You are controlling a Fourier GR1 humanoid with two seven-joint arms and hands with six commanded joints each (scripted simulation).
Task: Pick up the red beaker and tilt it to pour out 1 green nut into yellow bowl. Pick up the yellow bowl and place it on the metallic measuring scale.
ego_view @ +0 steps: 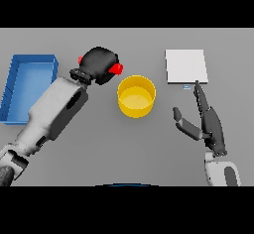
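On the grey counter (pixel 99 153), beside a blue tray (pixel 27 87), the left robot hand (pixel 99 64) is curled tight around the red beaker (pixel 117 69), held just left of the yellow bowl (pixel 136 95). A slow tilt over the rim should release one nut. The right robot hand (pixel 208 121) rests open near the scale (pixel 186 65).

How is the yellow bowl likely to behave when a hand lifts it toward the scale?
The yellow bowl looks rigid with upright walls, so it should probably keep its shape. It appears empty, so likely light. Its smooth round wall could slip, and the right hand is open beside it.
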